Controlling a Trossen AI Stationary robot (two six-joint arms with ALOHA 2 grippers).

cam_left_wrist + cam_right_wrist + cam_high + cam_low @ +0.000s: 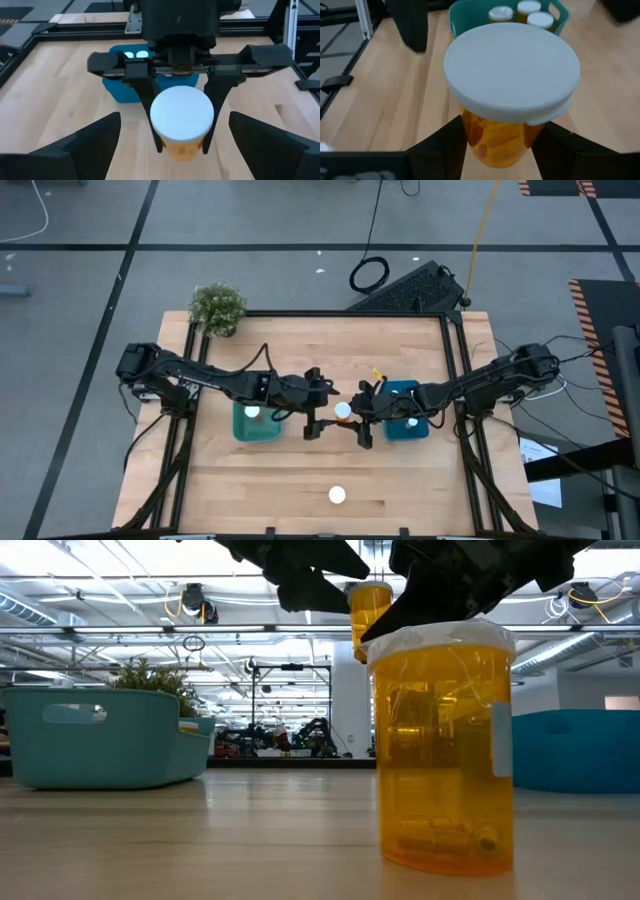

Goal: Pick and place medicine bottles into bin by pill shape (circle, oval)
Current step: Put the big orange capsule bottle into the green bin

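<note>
Amber bottle (441, 745) waits on the table; right gripper (181, 131) pinches another amber bottle (182, 120) mid-air facing the spread left gripper (175, 145); keep it upright during handover.

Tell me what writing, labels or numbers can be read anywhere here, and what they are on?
No text can be read in any view.
Amber bottle standing on the table: a pale label on its side, nothing readable on it.
Amber bottle held in the right hand: white cap is blank.
Teal bin and blue bin: no markings visible.
The left hand is open, facing the held bottle.
</note>
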